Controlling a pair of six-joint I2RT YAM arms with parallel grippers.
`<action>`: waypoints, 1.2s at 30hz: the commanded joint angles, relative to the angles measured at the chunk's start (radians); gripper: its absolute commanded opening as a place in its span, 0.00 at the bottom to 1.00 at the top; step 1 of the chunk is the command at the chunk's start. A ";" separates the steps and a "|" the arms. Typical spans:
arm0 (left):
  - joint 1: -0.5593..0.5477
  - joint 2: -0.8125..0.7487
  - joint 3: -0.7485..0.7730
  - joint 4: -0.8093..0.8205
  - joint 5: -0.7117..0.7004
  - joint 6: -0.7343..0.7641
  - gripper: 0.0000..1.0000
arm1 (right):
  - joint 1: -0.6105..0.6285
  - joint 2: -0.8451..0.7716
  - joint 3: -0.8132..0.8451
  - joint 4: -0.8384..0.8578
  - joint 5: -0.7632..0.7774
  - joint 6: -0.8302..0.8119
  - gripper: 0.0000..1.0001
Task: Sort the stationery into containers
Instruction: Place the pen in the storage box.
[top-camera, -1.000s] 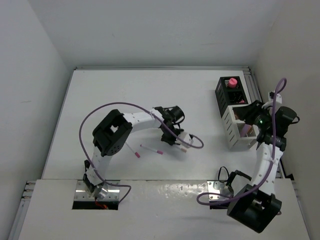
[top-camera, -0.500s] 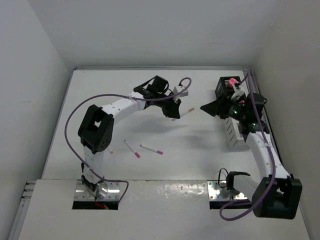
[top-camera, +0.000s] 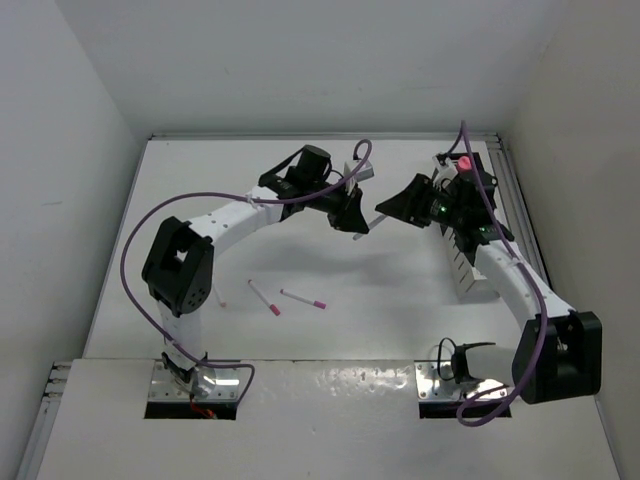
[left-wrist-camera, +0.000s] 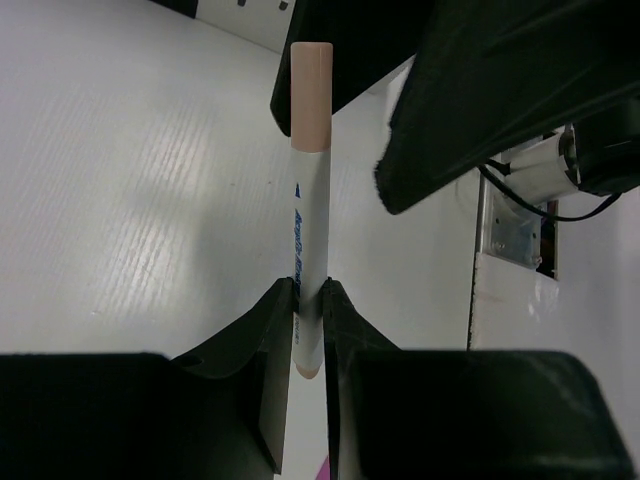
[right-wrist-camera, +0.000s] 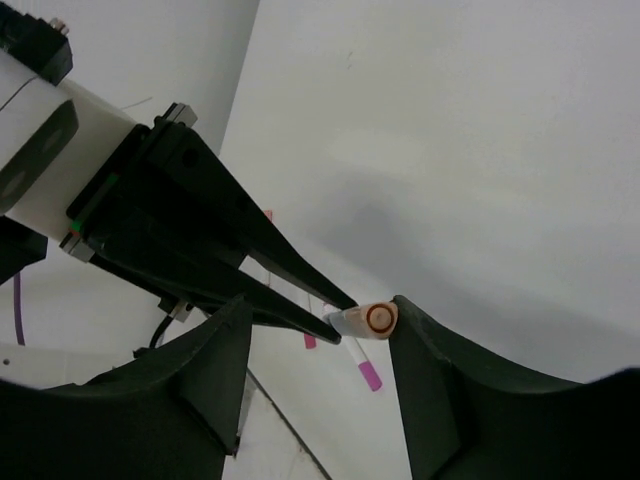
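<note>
— What has the left claw (left-wrist-camera: 308, 295) got?

— It is clamped on a peach-capped pen (left-wrist-camera: 306, 200). The pen has a white barrel with blue print and is pinched near its uncapped end. The capped end sticks out toward the right claw (right-wrist-camera: 320, 312).

— Is that one closed too?

— No, its jaws stand apart. From its own wrist camera the pen's cap shows end-on between the two fingers, just beside one of them. I can't tell whether it touches.

— Where is all this happening?

— Lifted above the counter (top-camera: 200, 180), just right of the middle, with both arms reaching in toward each other.

— Is anything lying on the surface?

— One pink-tipped pen (top-camera: 265, 298) and a second pink-tipped pen (top-camera: 303, 298) lie just beside each other. They are nearer the left arm's base and well apart from both claws.

— And the containers?

— The black holder (top-camera: 480, 178) sits at the far right with a pink piece (top-camera: 465, 162) showing in its top. The white slatted rack (top-camera: 462, 270) stands just in front of it, partly hidden by the right arm.
</note>
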 joint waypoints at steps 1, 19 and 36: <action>0.000 -0.051 -0.001 0.054 0.041 -0.028 0.00 | 0.015 0.018 0.064 0.048 0.034 0.011 0.55; 0.083 -0.083 0.007 -0.013 -0.114 -0.019 1.00 | -0.196 -0.025 0.153 -0.044 0.171 -0.270 0.00; 0.173 -0.166 -0.033 -0.158 -0.241 0.260 1.00 | -0.474 0.127 0.209 0.134 0.406 -0.504 0.00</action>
